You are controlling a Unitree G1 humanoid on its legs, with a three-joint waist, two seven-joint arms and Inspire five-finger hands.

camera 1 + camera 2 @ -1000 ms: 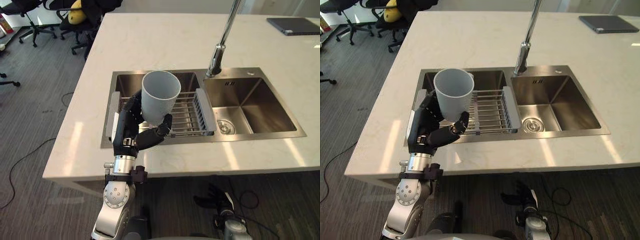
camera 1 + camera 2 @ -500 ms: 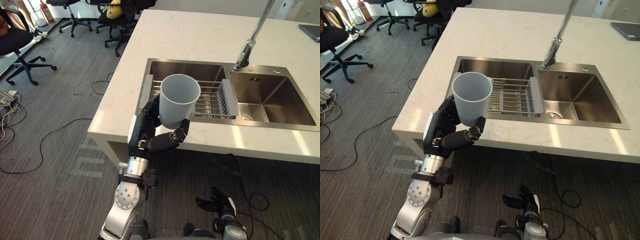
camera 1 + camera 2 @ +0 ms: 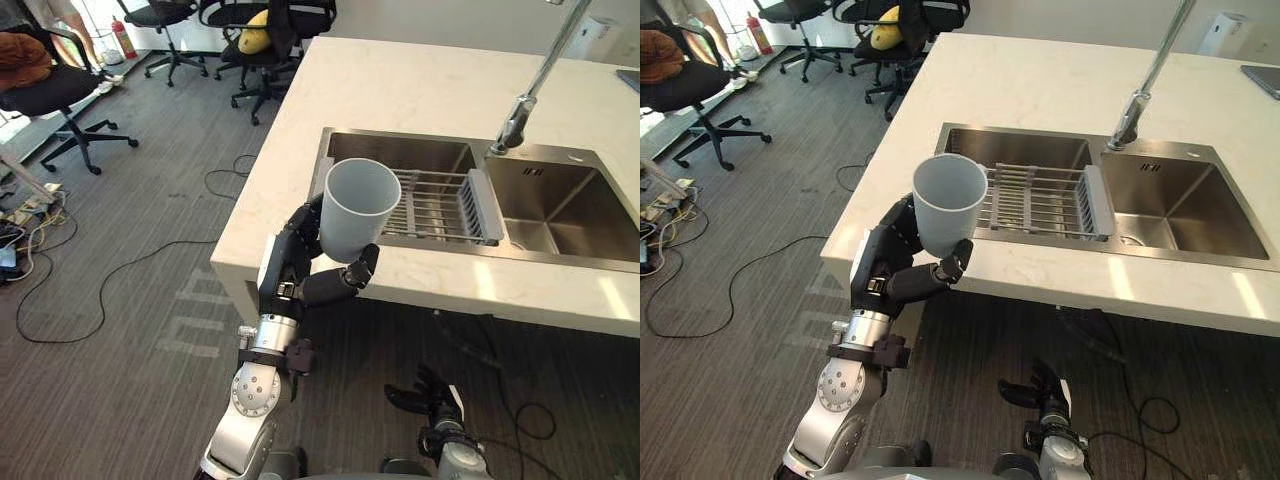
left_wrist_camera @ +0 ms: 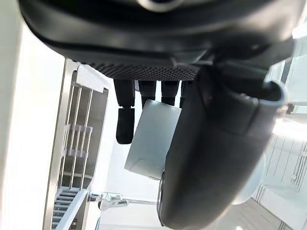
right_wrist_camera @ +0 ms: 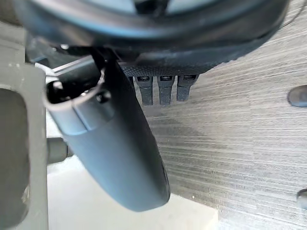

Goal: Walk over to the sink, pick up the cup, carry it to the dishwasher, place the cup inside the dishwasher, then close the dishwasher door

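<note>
No text, number or sign legible anywhere, pale marking [image 3: 195, 315] on the grey carpet [image 3: 120, 300] at eight o'clock too faint to read, label on the red fire extinguisher [image 3: 122, 38] at ten o'clock too small to make out

- The whole view swings toward the robot's left: the double stainless-steel sink [image 3: 560, 215] now lies at the right side with its right basin cut by the edge, and far more grey striped carpet [image 3: 130, 290] shows.
- The pale grey plastic cup [image 3: 355, 212] in the left hand [image 3: 288, 275] stood before the steel wire rack [image 3: 435, 205] a second ago; now it stands before the left front corner of the sink, beside the rack.
- A black office chair [image 3: 70, 100] and loose floor cables [image 3: 60, 320] come into sight on the left.
</note>
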